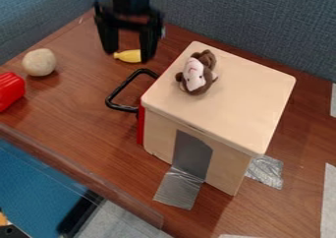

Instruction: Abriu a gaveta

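While a brown plush toy [196,76] with a pale face lies on top of a pale wooden box [230,104], a black claw [128,56] hangs at the upper left of the view with its fingers spread wide and nothing in its hold. The task's drawer [140,126] is on the box's left side in the view, its red front seen nearly edge-on and, as far as that slant lets one judge, close against the wood. Its black handle [113,97] juts out over the brown table [78,109], below the claw in the picture and apart from it. A yellow toy [130,56], partly behind the claw, rests on the table near the fabric wall [230,23]. Farther left are a beige ball [39,62] and, at the view's edge, a red object [9,90]. Silver tape [179,189] runs from the box's near side down to the table, with another crinkled silver strip [265,171] beside the box at right.
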Available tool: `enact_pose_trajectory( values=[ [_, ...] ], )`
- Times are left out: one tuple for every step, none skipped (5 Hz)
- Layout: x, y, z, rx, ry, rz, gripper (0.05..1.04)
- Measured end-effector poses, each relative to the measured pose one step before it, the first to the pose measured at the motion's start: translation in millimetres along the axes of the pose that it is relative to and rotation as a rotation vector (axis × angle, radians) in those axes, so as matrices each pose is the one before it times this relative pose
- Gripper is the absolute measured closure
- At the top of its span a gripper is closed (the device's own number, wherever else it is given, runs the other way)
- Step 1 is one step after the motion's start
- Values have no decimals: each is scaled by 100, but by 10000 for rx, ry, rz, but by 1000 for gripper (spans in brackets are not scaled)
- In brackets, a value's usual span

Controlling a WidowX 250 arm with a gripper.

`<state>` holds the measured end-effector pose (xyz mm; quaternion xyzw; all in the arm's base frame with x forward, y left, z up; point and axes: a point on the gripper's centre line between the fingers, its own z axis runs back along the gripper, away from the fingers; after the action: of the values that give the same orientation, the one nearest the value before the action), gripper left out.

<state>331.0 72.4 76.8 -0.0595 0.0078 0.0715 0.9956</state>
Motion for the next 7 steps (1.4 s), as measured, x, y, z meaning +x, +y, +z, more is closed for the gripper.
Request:
enact_pose_trajectory(
  values=[
    [1082,105,-1880,-109,184,213,84],
    [403,-79,-2731,429,736,33,83],
    [-39,603,-980,714,278,126,87],
    [2,1260,-819,314,139,149,145],
    [103,1696,-85,46,-14,115,421],
    [275,2309,43,-154,-19,452,706],
    [-112,2448,-74,-148,115,436,877]
  ],
)
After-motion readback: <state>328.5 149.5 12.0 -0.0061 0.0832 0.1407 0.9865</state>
